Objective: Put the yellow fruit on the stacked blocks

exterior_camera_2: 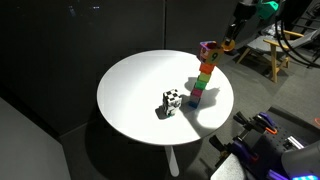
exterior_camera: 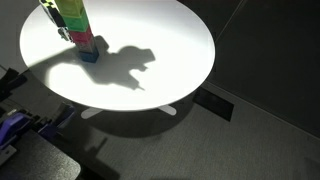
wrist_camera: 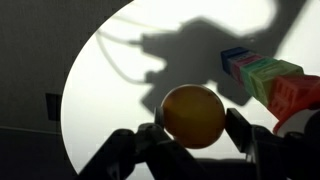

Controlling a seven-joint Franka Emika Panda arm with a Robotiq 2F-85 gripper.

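Round white table (exterior_camera_2: 130,100), dark wall (exterior_camera_2: 60,40) behind.
The gripper (wrist_camera: 195,135) pinches the yellow fruit (wrist_camera: 193,112) near the top of the stacked blocks (exterior_camera_2: 204,80).

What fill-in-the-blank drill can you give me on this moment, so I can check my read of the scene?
1. In the wrist view the hand is shut on the ____ fruit.
2. The stacked blocks stand on a white table whose top is ____ in shape.
3. Beside the stack, on the table, lies a cube checkered black and ____.

Missing words: yellow; round; white.
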